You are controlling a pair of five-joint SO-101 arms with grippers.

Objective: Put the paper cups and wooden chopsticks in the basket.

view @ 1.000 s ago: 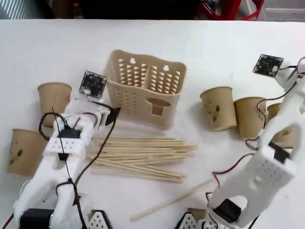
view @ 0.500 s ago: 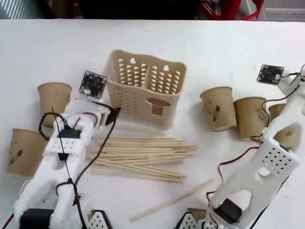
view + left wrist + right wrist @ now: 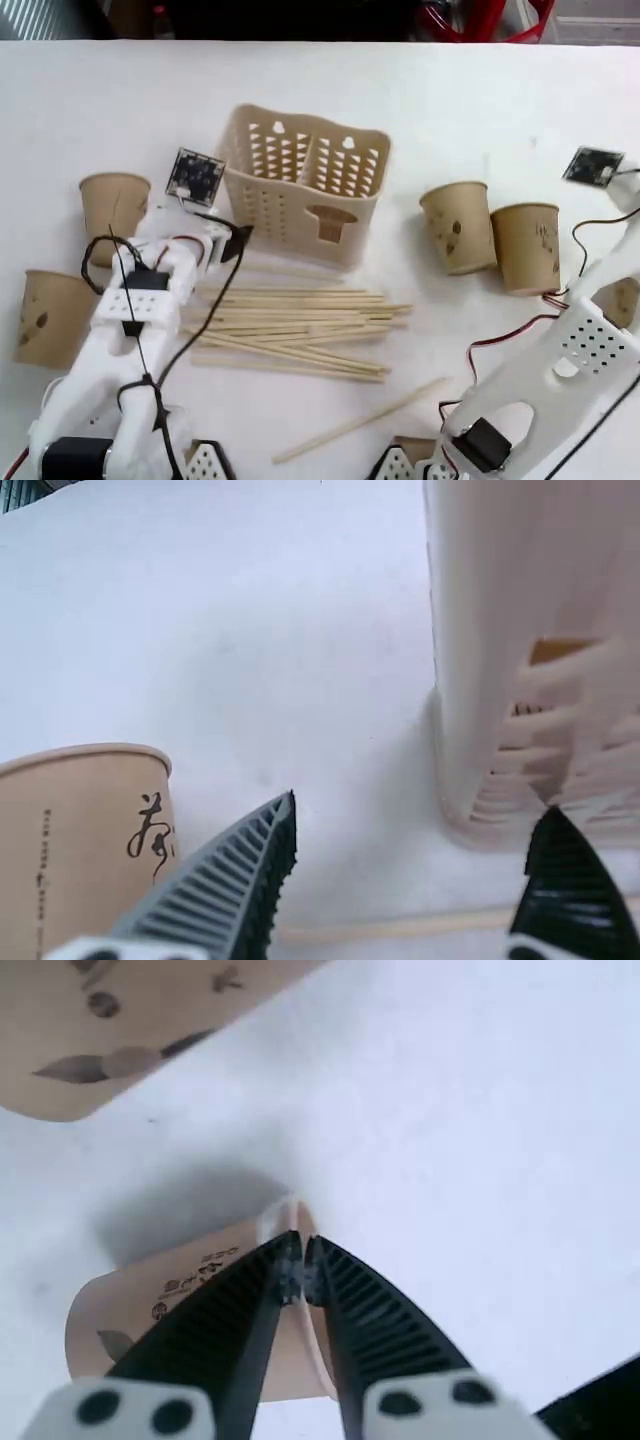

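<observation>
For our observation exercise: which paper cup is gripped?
The far-right cup, rim pinched by the right gripper; the other cups stand free.

The cream slotted plastic basket (image 3: 305,185) looks smooth, with a faint sheen. The pale bare wooden chopsticks (image 3: 300,325) are unvarnished and matt. The tan paper cup with dark brush-style print (image 3: 458,225) has a dull, slightly fibrous paper surface. So does the tan paper cup on its side (image 3: 190,1300), whose thin rolled rim is pinched in the right end effector (image 3: 298,1255). That one and the left end effector (image 3: 420,805) have ribbed matt plastic fingers (image 3: 230,880), 1 grey and 1 black on the left. The white bench (image 3: 450,110) is smooth and matt.
</observation>
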